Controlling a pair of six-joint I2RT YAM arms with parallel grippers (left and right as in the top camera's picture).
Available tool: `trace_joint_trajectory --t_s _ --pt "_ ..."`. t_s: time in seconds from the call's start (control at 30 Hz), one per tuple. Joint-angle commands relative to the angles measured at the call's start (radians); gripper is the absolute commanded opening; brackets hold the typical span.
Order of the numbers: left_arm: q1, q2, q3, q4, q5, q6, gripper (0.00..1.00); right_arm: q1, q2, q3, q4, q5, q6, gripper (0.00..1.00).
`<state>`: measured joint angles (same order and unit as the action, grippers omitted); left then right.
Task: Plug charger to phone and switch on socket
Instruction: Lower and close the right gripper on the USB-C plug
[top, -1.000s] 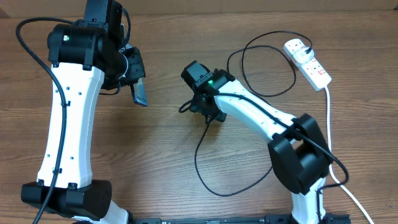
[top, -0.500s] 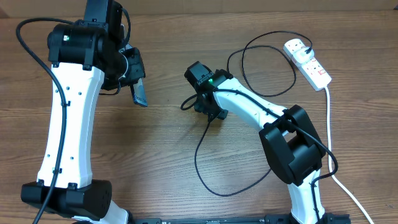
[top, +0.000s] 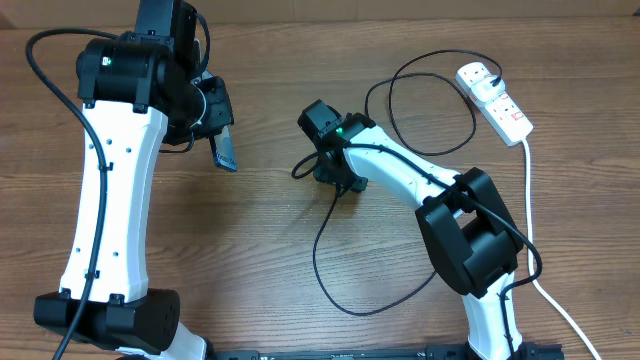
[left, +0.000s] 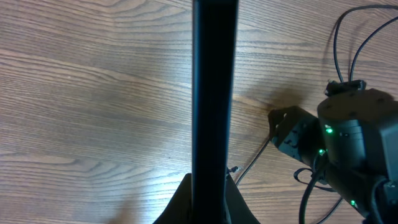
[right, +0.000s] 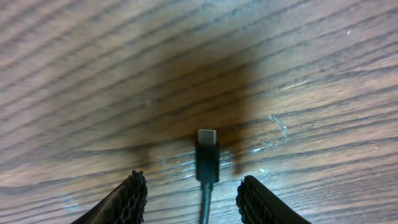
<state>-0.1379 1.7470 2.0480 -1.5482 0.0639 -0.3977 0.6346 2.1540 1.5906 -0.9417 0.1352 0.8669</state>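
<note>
Two tools are at work over the wooden counter. The left tool is closed on the phone and holds it on its edge. From overhead, the long axis of the phone runs slanted, from the tool down and a little toward the right arm. In the left wrist view we see only its thin dark edge, as a straight band going away from the camera.

The right tool is low at the middle of the counter with its jaws apart. The connector tip of the charger lies between the two fingers, and neither finger touches it. Its long axis follows the direction of the fingers, and the metal end points away from the tool.

The black cable makes wide loops on the counter and goes to the socket at the far right, beside the thick white lead.
</note>
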Motion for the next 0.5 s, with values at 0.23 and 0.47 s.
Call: trace_joint_trajectory --t_s 0.23,0.47 --pt "-0.01 -0.006 0.0 0.005 0.008 0.001 0.04 -0.008 0.02 -0.047 0.031 -0.016 -0.004 0.44" --pt "-0.01 -0.006 0.0 0.005 0.008 0.001 0.04 -0.008 0.035 -0.047 0.042 -0.013 -0.003 0.35"
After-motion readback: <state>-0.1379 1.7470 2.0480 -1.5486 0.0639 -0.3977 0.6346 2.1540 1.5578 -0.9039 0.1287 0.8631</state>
